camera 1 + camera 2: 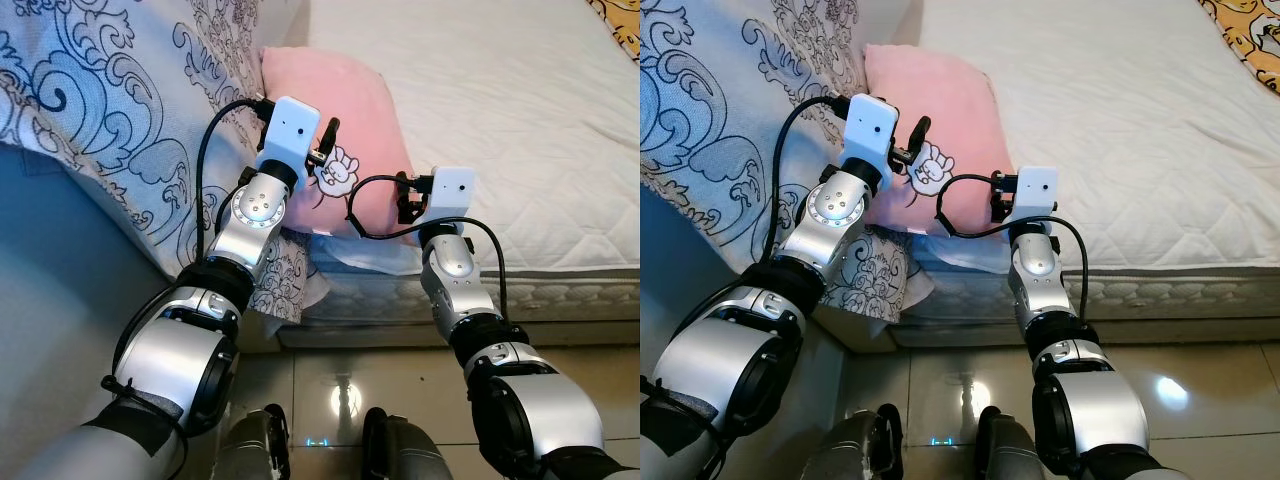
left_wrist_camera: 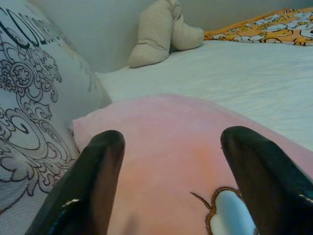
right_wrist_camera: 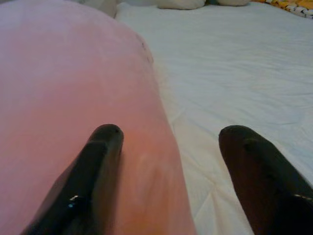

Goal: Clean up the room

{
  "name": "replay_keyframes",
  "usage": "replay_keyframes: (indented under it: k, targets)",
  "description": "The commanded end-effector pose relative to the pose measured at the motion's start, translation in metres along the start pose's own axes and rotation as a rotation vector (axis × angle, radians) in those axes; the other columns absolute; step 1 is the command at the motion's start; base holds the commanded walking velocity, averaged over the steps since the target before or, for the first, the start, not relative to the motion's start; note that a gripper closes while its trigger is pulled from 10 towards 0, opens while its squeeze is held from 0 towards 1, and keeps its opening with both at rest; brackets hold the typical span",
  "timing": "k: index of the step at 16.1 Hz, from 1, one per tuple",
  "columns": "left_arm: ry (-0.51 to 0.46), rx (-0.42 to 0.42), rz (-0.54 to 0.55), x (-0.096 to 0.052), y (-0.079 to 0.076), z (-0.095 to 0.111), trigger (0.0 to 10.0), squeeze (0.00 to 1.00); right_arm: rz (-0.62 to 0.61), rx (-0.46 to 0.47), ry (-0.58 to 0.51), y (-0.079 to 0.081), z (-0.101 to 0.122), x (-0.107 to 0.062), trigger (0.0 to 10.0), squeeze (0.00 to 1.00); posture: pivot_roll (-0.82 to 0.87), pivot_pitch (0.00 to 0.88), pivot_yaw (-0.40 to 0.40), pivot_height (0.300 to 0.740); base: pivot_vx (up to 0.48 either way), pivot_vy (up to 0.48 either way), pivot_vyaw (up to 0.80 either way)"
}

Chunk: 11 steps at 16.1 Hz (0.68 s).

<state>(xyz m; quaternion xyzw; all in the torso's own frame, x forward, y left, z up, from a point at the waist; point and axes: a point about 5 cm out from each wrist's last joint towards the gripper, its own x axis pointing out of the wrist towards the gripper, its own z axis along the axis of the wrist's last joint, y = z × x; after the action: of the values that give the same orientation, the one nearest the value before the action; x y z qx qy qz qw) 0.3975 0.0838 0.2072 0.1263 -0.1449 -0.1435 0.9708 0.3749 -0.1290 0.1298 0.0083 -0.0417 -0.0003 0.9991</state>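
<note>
The pink pillow (image 1: 340,150) lies at the near edge of the white mattress (image 1: 520,130), beside the swirly blue quilt (image 1: 110,110). It looks soft, fuzzy and light, so it may squish and flop. My left gripper (image 2: 168,171) and right gripper (image 3: 168,171) both gape wide, holding nothing. I would pinch its near edge from both ends.

A soft pink pillow (image 1: 345,120) lies on the near corner of the bed's white quilted mattress (image 1: 520,130), plump and a little rumpled. Its near end, stitched with a small white cartoon figure outlined in brown, reaches the mattress edge, while its far end points up the bed. One long side presses against a pale blue-grey duvet (image 1: 110,110) with dark swirling scrolls, heaped beside it and spilling over the bed's corner, and the other side faces open white mattress.
</note>
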Motion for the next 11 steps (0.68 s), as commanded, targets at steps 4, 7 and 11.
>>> replay_keyframes:
  k: [4, 7, 11]
  targets:
    - [-0.057, -0.059, 0.057, -0.001, 0.015, 0.013, 10.0, 1.00, -0.009, -0.013, -0.139, 0.000, 0.014, -0.008, 10.0, 1.00, -0.05, 0.143, 0.031, 0.740, 0.000, 0.000, 0.00]
    - [-0.087, -0.164, 0.119, -0.024, 0.013, 0.017, 10.0, 1.00, -0.055, -0.068, -0.261, -0.017, 0.031, -0.028, 10.0, 1.00, -0.07, 0.053, 0.039, 0.740, 0.000, 0.000, 0.00]
    - [0.120, -0.283, 0.209, -0.088, -0.005, -0.018, 10.0, 0.00, -0.077, -0.106, -0.246, -0.033, 0.028, -0.074, 10.0, 1.00, -0.09, 0.000, 0.051, 0.740, 0.000, 0.000, 0.00]
